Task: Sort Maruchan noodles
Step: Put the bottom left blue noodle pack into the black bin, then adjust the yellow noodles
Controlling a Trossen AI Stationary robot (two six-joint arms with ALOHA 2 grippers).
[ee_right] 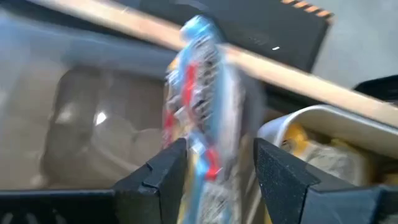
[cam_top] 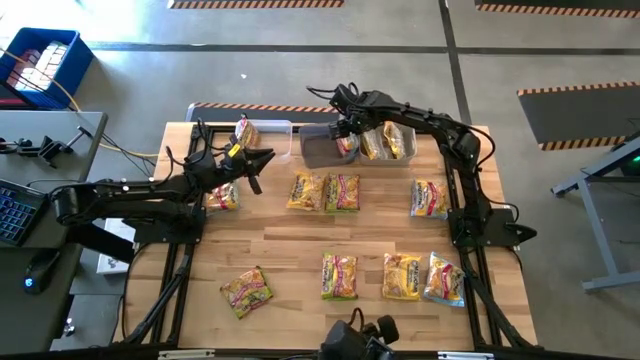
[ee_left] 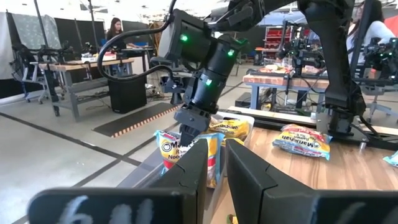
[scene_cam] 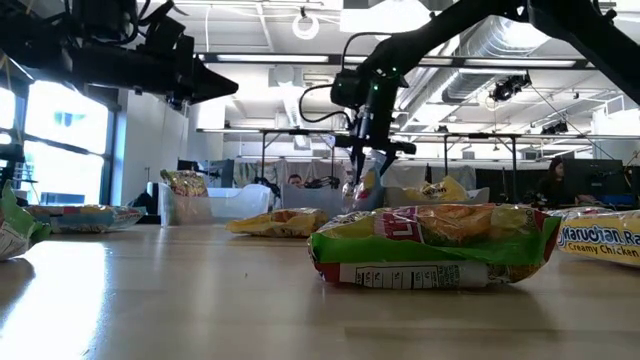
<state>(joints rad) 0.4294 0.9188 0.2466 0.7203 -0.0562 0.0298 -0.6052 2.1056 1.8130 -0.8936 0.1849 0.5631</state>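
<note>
Going left to right on your bench: your left gripper hangs over the back left part, jaws nearly together with nothing between them. Just behind it sits a clear bin with one packet standing in it. Loose Maruchan noodles on the wood, I count eight: one by the left arm, one at front left, two side by side in the middle, one at front centre, two at front right and one at mid right.

The second bin, at the back middle, holds one packet on its right side. Your right gripper is just above that bin, jaws partly spread, with that blue-edged packet upright between them. It's blurred, so I can't tell if the fingers actually pinch it.
</note>
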